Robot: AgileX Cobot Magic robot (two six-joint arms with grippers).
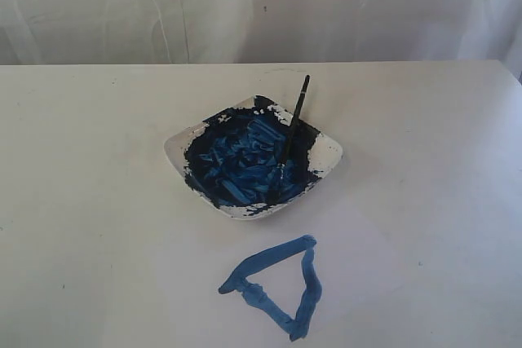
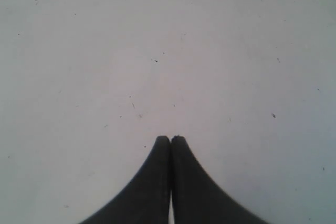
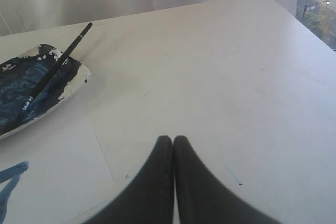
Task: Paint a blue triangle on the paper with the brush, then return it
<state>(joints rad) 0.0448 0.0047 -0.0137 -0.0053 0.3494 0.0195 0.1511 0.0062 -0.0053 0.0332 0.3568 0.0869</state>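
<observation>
A blue triangle [image 1: 281, 287] of thick uneven strokes lies on the paper [image 1: 367, 283] near the front of the table; a corner of the blue triangle [image 3: 9, 182] shows in the right wrist view. The brush [image 1: 292, 134] leans in the white dish [image 1: 328, 152], tip in the blue paint, handle over the far rim. The right wrist view shows the brush [image 3: 55, 69] in the dish [image 3: 73, 85] too, beside the paper [image 3: 52, 166]. My left gripper [image 2: 170, 139] is shut over bare table. My right gripper [image 3: 172, 139] is shut and holds nothing. Neither gripper appears in the exterior view.
The dish is smeared with dark-blue paint [image 1: 241, 160]. A pale curtain [image 1: 261, 6] hangs behind the table's far edge [image 1: 245, 63]. The table's right edge [image 3: 302, 22] shows in the right wrist view, with a window scene beyond it.
</observation>
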